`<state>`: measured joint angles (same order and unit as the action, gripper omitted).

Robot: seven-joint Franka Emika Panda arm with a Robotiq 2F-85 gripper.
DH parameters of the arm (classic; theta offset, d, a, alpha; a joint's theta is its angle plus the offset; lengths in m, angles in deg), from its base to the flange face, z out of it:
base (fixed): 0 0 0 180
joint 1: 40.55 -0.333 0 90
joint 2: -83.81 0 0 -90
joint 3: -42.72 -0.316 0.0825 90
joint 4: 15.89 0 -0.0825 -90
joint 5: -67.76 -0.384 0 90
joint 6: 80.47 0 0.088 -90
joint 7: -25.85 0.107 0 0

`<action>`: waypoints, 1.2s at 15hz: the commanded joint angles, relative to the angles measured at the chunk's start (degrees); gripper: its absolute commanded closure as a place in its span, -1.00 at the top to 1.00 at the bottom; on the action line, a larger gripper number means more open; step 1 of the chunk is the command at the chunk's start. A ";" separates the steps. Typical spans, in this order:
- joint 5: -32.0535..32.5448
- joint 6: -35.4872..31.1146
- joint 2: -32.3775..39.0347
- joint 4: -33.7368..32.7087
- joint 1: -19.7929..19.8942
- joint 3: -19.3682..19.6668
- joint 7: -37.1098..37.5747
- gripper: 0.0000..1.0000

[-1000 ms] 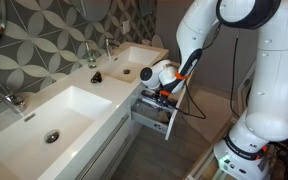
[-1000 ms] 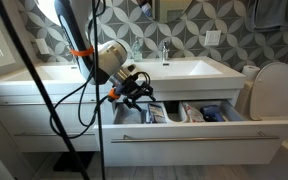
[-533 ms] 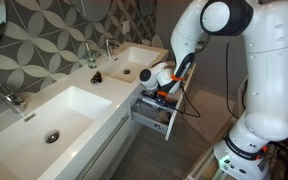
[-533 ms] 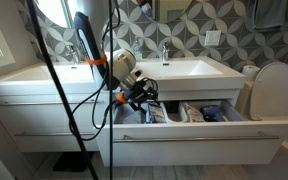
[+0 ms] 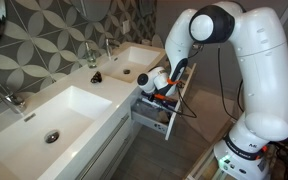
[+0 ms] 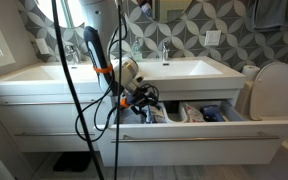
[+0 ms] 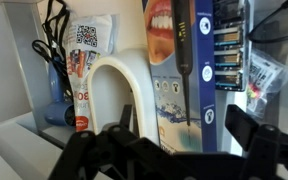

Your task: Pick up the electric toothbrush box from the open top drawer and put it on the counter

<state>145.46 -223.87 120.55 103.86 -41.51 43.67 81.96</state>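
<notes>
In the wrist view the fingers are showing only as dark, blurred shapes along the bottom edge. They are standing well apart, with nothing clamped between them. The gripper is hanging over the electric toothbrush box, which is lying inside the top drawer. The box's face is showing a printed smile, a black brush and a blue panel with rows of small pale shapes; its lower end is disappearing behind the fingers. Whether the fingertips are touching the box cannot be told.

A white arched piece is covering part of the box's left side, and what it is stays unclear. Beyond it a packet with a square code is lying beside a black cable, which is cut off by the top edge.

In both exterior views the gripper is reaching down into the pulled-out top drawer, and its fingertips are hiding behind the drawer's side and contents. The box cannot be picked out there among the small, crowded items. The arm is bending down from above, and cables are crossing in front of it in an exterior view. The counter is lying above the drawer, its far end running out of frame.
</notes>
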 commanded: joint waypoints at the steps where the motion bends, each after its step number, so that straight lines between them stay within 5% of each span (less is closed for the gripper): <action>1: 3.15 -1.39 3.49 -3.30 -0.55 1.05 3.46 0.71; 18: 8.94 -2.17 7.19 -5.86 0.27 0.35 8.90 0.53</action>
<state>152.24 -225.36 125.67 100.22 -41.50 44.07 89.77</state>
